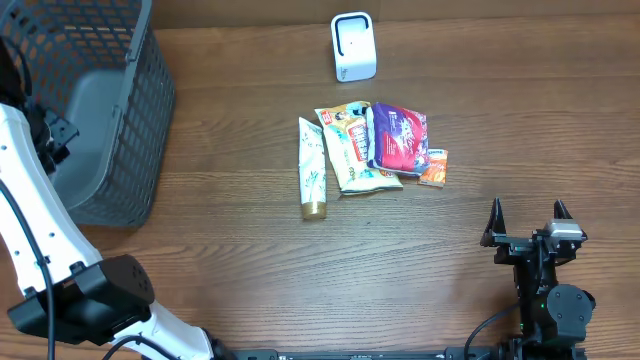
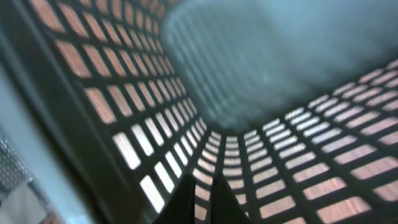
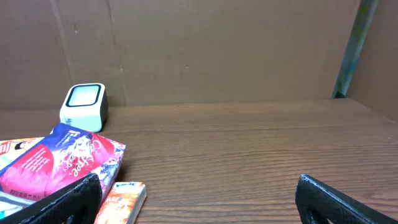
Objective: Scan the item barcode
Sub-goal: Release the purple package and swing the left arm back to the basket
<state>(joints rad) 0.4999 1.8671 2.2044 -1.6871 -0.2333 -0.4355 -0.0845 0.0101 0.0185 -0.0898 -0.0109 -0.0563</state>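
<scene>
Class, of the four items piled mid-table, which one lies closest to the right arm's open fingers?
The small orange packet, at the pile's right edge beside the purple pack. The yellow pouch and white tube lie farther left.

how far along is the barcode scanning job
Done: nothing shows a finished scan. In hand: the left tool is shut, apparently empty, inside the basket. Left: the tube, snack packet, purple pouch and orange sachet lie near the scanner; the right tool is open.
</scene>
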